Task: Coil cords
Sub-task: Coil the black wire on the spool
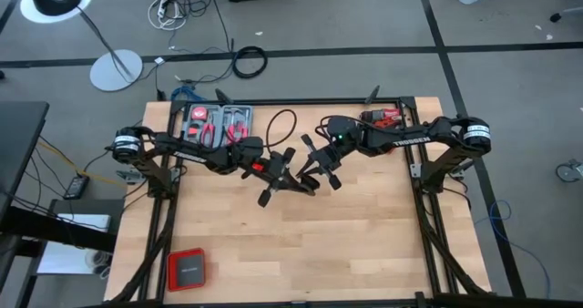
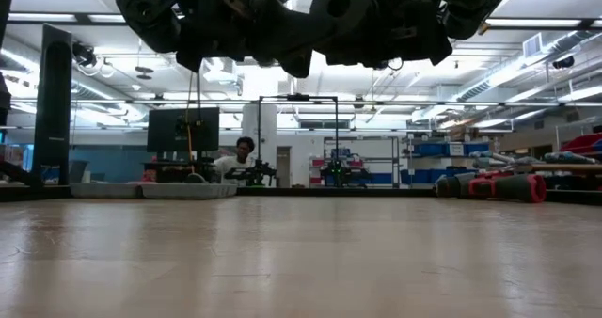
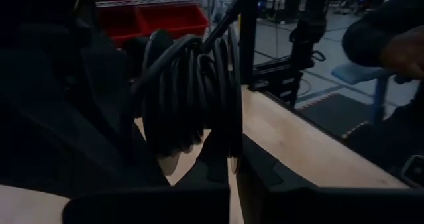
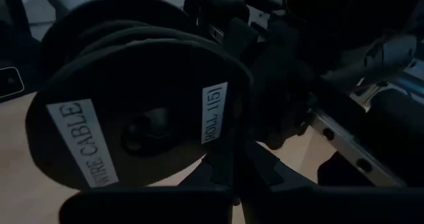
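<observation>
Cord (image 3: 192,91) spool (image 4: 132,111) label: "WIRE CABLE" ("ROLL 1(5)").

Two robot arms (image 1: 191,151), one black cord (image 1: 278,126), one red drill (image 1: 384,117), one red box (image 1: 187,270), one tool tray (image 1: 217,123)

White label strip (image 4: 83,143) on dark spool (image 4: 139,98), close ahead of right jaws: reads "WIRE CABLE", black capitals, running lengthwise along strip. Second white label (image 4: 213,111) on same spool face, nearer right jaws' centre line: reads "ROLL 1(5)". Right arm link (image 1: 408,140), high view: white lettering "TROSSEN". Red flat case (image 1: 187,269) on tabletop, well apart from both jaws: marking present, unreadable.
</observation>
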Available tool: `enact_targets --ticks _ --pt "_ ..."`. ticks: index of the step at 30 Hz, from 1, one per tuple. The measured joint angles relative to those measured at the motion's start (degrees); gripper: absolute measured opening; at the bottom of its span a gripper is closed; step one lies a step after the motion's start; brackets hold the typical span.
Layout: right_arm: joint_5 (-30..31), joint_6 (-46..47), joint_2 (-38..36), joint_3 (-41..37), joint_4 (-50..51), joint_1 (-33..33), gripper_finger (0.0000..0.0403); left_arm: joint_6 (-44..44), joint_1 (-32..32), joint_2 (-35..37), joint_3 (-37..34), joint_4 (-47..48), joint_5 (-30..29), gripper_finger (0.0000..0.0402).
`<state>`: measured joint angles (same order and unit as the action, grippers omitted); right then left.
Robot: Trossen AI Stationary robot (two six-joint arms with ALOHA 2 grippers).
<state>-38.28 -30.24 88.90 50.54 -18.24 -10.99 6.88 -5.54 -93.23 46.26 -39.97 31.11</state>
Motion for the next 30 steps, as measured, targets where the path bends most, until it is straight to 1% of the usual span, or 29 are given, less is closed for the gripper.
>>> enact_targets --ticks 4,14,20,26,27,28,30 --pt "0.5 0.6 0.0 0.0 0.4 0.4 0.0004 1.5 0.1 0.0 0.0 -0.4 -2.6 0.0008" --pt "0.5 7.2 0.0 0.0 3.1 0.2 0.0005 5.2 0.7 0.0 -0.1 -0.6 -9.8 0.0008" --pt "0.4 9.5 0.0 0.1 7.8 0.0 0.0006 7.5 1.4 -0.1 -0.1 -0.5 -13.9 0.0008" --pt "-4.4 11.1 0.0 0.0 12.7 -1.3 0.0007 8.3 1.7 -0.1 -0.1 -1.1 -17.5 0.0008" --pt "-6.5 11.4 0.1 -0.3 13.9 -1.5 0.0007 8.5 1.6 0.0 0.0 -1.2 -19.1 0.0008" --pt "-7.5 11.7 0.1 -0.4 14.3 -1.6 0.0007 8.6 1.4 0.1 0.0 -0.6 -19.0 0.0008" --pt "-9.4 12.7 0.1 -0.3 14.7 -2.5 0.0010 9.4 1.6 0.1 0.1 -0.2 -21.3 0.0008"
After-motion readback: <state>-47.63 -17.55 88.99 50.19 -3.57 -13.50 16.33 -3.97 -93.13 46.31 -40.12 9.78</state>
